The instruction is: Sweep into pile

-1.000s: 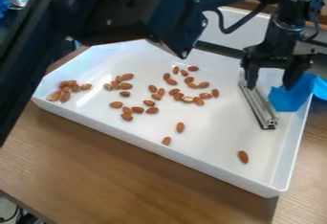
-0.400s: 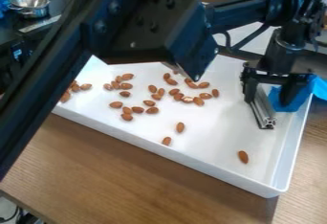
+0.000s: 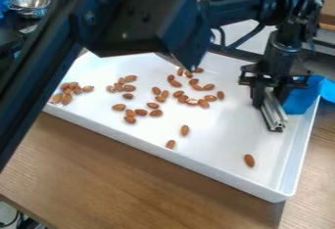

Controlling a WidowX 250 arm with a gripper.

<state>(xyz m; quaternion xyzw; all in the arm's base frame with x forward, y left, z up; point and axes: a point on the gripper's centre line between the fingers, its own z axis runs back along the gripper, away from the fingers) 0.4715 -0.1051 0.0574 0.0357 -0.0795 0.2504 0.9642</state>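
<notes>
The black gripper (image 3: 270,92) hangs over the right part of the white tray (image 3: 216,167), its fingers brought in on both sides of a silver metal bar (image 3: 274,111) that slants along the tray floor. Brown almonds (image 3: 140,112) lie scattered over the left and middle of the tray. One tight cluster of almonds (image 3: 67,97) is by the left edge, partly beside the dark arm. Two almonds lie apart near the front middle, and a single almond (image 3: 249,160) rests near the front right corner.
A blue sheet (image 3: 302,101) is just right of the bar, at the tray's right wall. The wooden table (image 3: 131,174) surrounds the tray's front. A metal pot (image 3: 30,3) stands at the far upper left. The arm's dark links cross above the tray's left and back.
The gripper's fingers have closed in around the bar, whose near end has turned slightly to the right. The arm's upper links have shifted left since the last frame, uncovering some almonds.
</notes>
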